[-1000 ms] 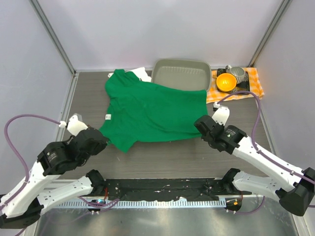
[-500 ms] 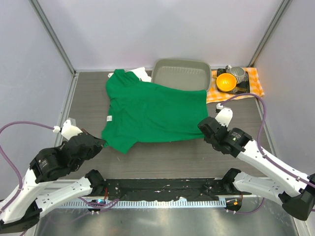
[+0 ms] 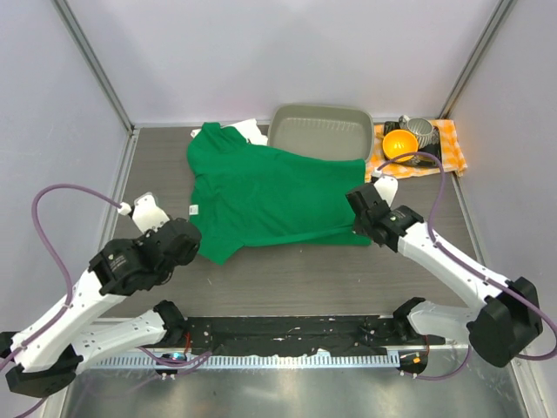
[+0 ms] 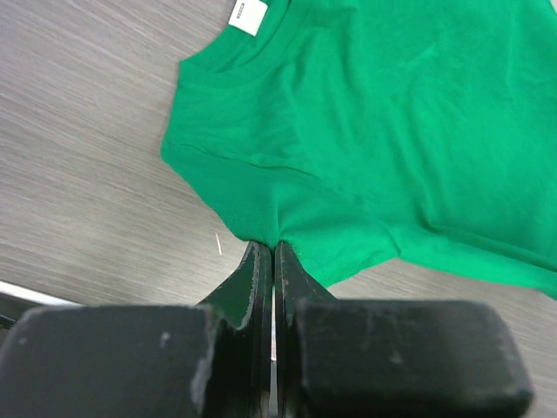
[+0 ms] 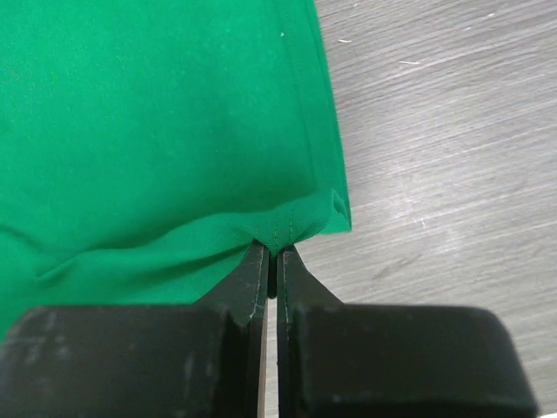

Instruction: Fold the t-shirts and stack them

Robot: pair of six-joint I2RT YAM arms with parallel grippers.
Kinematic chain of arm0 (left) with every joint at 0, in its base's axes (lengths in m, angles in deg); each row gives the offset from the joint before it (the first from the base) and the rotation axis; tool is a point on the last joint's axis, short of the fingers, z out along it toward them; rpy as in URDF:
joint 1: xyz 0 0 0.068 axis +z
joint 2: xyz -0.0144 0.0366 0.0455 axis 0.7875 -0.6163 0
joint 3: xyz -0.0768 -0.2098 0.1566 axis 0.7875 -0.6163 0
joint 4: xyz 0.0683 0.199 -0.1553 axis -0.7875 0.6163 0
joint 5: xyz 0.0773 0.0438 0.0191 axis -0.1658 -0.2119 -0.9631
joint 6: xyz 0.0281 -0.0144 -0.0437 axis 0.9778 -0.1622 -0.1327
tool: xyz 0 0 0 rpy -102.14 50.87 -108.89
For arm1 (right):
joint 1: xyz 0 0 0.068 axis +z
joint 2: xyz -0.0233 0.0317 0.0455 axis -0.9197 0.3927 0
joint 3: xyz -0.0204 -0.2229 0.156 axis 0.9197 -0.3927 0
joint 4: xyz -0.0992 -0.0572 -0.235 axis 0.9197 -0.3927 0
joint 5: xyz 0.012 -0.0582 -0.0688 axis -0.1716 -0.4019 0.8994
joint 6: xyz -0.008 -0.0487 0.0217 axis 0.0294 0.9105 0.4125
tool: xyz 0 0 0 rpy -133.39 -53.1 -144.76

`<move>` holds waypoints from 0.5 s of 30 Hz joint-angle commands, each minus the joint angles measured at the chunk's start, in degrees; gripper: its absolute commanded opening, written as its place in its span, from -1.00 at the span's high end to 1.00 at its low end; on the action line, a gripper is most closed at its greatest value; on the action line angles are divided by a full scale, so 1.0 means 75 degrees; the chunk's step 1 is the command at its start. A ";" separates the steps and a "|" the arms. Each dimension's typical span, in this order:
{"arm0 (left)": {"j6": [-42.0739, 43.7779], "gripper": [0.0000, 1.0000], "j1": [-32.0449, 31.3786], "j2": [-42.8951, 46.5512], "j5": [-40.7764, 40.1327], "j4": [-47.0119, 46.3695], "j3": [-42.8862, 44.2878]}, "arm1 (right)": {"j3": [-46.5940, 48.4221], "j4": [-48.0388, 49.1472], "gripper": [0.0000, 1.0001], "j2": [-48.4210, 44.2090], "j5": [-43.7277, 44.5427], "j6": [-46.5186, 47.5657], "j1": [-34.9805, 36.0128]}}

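Pinching the green t-shirt [image 3: 278,196] at two near points, your tools are both pressed together on cloth — the left tool [image 4: 274,248] on a sleeve's edge, the right tool [image 5: 272,252] on a hem corner. The shirt lies spread over the counter's [image 3: 287,279] middle, reaching the grey tray [image 3: 300,117] at the far edge — a white t-shirt [image 3: 252,131] peeks out behind it.

Matt green cloth t-shirt [image 3: 270,196], grey wood-grain table [image 3: 296,274], smooth matt grey tray [image 3: 320,131], glossy orange bowl [image 3: 399,145]

Left gripper [image 4: 274,252] clamped tight, raised; right gripper [image 5: 271,254] clamped tight
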 commanded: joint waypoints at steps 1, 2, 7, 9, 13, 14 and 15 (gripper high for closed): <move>0.0940 1.00 0.0556 -0.0515 -0.0480 -0.0827 0.0398 | 0.0321 0.1055 0.99 0.0511 -0.0651 0.0520 -0.0332; 0.1418 1.00 0.0768 -0.0679 -0.0108 -0.1258 0.0375 | 0.0333 0.1137 0.99 0.0594 -0.0698 0.0544 -0.0414; 0.2535 1.00 0.2360 -0.1101 0.1089 -0.2806 -0.0187 | 0.0590 0.1501 0.99 0.1157 -0.0980 0.0708 -0.0602; 0.2885 1.00 0.2865 -0.1416 0.1568 -0.3124 -0.0270 | 0.0730 0.1606 0.99 0.1426 -0.1026 0.0778 -0.0730; 0.3344 1.00 0.3418 -0.2060 0.2225 -0.3839 -0.0189 | 0.0953 0.1782 0.99 0.1860 -0.1237 0.0872 -0.0976; 0.3403 1.00 0.3512 -0.2202 0.2344 -0.3957 -0.0119 | 0.0977 0.1806 0.99 0.1942 -0.1284 0.0884 -0.1035; 0.3484 1.00 0.3687 -0.2331 0.2473 -0.4062 -0.0060 | 0.1024 0.1887 0.99 0.2094 -0.1331 0.0872 -0.1117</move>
